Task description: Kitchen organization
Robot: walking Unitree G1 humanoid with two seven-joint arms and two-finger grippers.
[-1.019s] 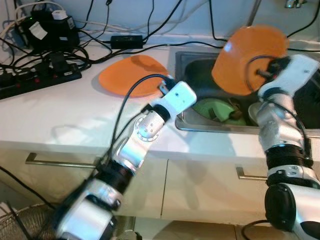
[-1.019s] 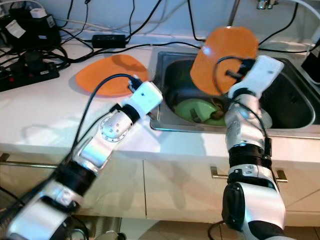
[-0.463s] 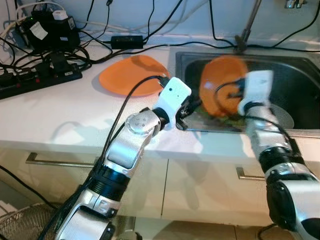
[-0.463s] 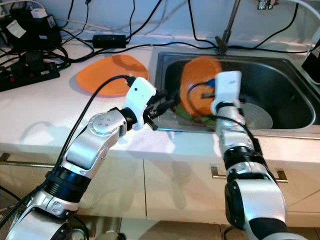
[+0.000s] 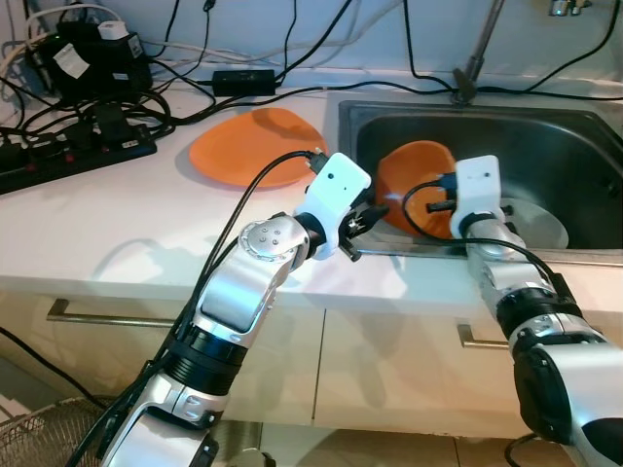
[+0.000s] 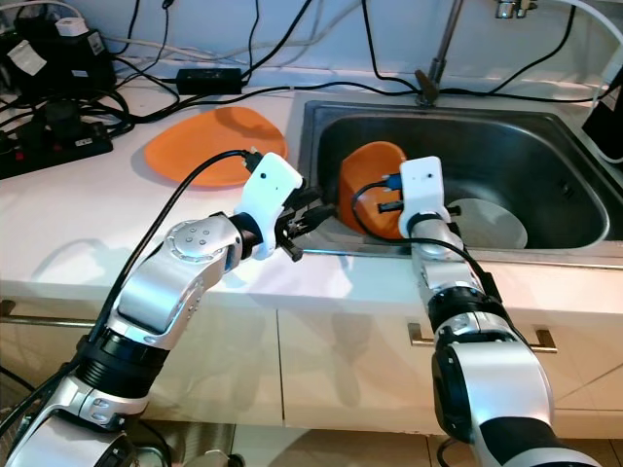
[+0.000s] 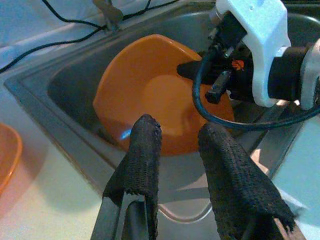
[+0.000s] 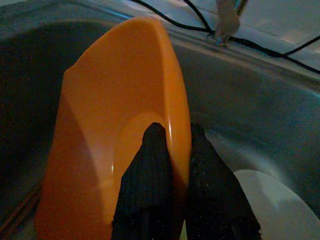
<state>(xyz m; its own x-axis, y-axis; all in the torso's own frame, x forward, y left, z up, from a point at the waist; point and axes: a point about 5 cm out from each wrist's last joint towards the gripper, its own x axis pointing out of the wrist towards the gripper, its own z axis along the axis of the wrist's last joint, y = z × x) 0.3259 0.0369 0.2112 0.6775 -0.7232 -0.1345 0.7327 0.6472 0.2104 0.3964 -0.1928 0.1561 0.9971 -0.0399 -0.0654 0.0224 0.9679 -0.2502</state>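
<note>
Pinching the rim of the orange plastic bowl (image 8: 115, 150), my right tool (image 8: 172, 145) holds it tilted on edge inside the stainless steel sink (image 5: 545, 136). My left tool (image 7: 175, 140) hovers at the sink's near edge above the white counter (image 5: 117, 214), its 2 fingers spread.

A steel sink (image 6: 545, 146) is set into the white desk (image 6: 78, 224). Inside it an orange bowl (image 6: 365, 180) stands tilted on its edge near the sink's left wall, with the right gripper (image 6: 389, 206) at its rim. A white plate (image 6: 492, 222) lies on the sink floor just beside it. The left gripper (image 6: 310, 216) hovers over the sink's front left corner, fingers pointing toward the bowl. An orange plate (image 6: 200, 146) lies flat on the desk, beside tangled black cables (image 6: 58, 107).
</note>
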